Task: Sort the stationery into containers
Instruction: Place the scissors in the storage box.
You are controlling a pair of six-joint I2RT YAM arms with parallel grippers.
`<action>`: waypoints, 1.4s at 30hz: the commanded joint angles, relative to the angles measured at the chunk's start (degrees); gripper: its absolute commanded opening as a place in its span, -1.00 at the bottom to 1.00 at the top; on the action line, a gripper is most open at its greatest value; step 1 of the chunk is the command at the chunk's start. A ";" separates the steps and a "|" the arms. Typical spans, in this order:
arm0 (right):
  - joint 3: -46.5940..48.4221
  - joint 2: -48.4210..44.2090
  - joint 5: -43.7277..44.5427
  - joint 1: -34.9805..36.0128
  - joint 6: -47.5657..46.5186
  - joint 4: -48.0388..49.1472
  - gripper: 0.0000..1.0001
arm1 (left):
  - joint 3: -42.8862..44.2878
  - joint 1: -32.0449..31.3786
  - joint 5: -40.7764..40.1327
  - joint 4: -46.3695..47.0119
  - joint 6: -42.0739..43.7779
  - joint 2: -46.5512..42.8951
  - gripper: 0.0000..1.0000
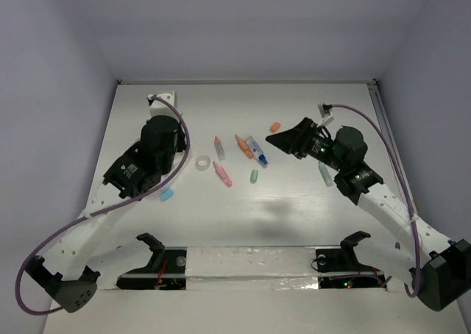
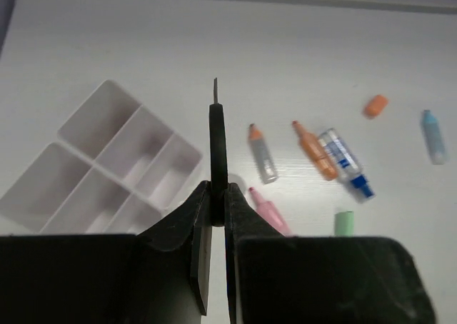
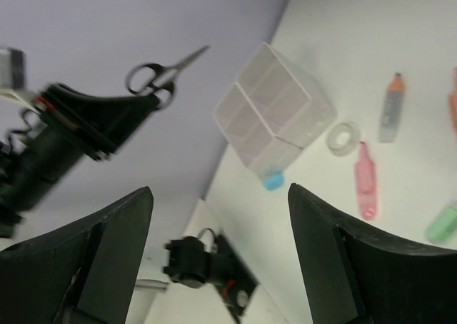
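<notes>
Left gripper [image 2: 214, 220] clamped on scissors [image 2: 218, 135], frame centre; right gripper [image 3: 220, 224] wide, empty; containers [image 2: 93, 168] at left look bare; markers [image 2: 314, 149] at right unsorted; sorting barely begun.

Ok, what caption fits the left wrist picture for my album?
Left gripper pinches the scissors in the air near the white divided box, markers lying beyond.
</notes>
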 commanded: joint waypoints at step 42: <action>-8.61 0.18 4.54 0.11 -17.47 -8.07 0.64 | 0.69 38.03 14.29 -13.26 3.86 13.68 -0.87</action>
